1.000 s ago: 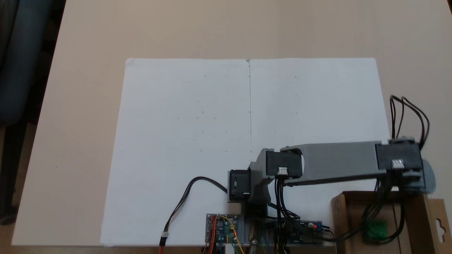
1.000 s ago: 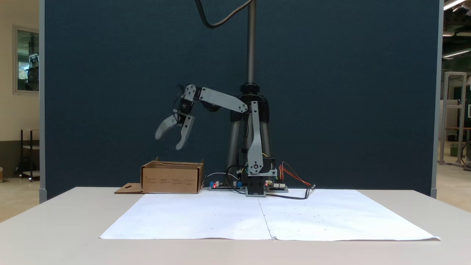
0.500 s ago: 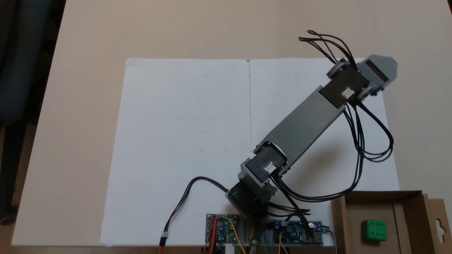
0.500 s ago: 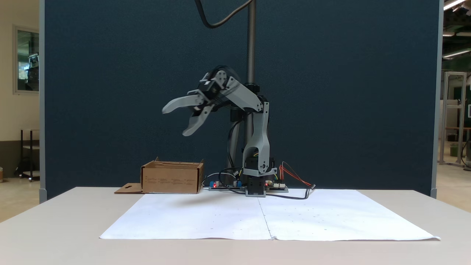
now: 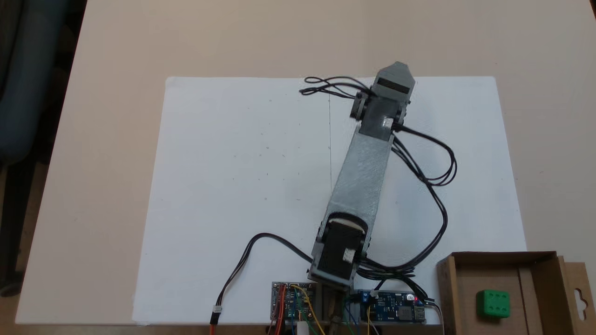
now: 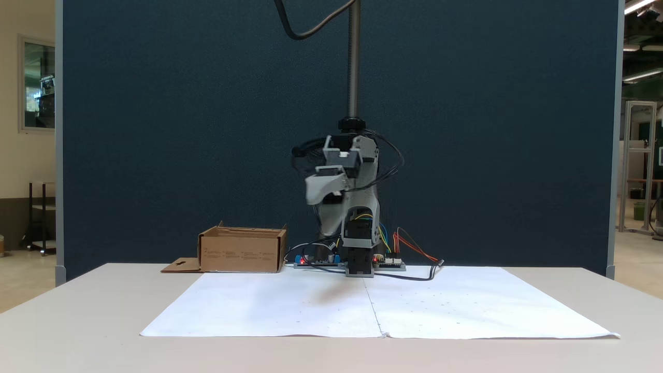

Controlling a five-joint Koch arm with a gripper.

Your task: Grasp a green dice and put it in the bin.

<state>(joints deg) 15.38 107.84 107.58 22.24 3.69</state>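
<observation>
1. The green dice (image 5: 493,304) is seen lying on the floor of the bin (image 5: 542,257) in a fixed view from above, six pips up, free of any hold. It is judged that the placing part of the task is already done, since nothing touches the cube and it sits well inside the walls.

2. The bin (image 6: 242,251) is set at the back corner of the table (image 6: 103,331), just beside the controller boards (image 5: 344,298) at the arm's base. This place is presumably chosen so that the box is within reach while the white paper sheet (image 5: 242,163) is left free as a working area.

3. The arm (image 5: 363,181) is stretched out over the middle of the sheet, well apart from the bin. The gripper (image 6: 323,190) is held high above the paper and carries nothing.

4. The jaws are partly spread, though in the view from above they lie one behind the other, and the front view is blurred at that spot.

5. The pose is judged to be a clear-of-the-box posture, so that the bin and its contents are not knocked by the links or the loose black cables (image 5: 433,167).

6. The flap with the hang-hole (image 5: 579,298) is folded outward, so the opening of the bin is left unobstructed.
</observation>
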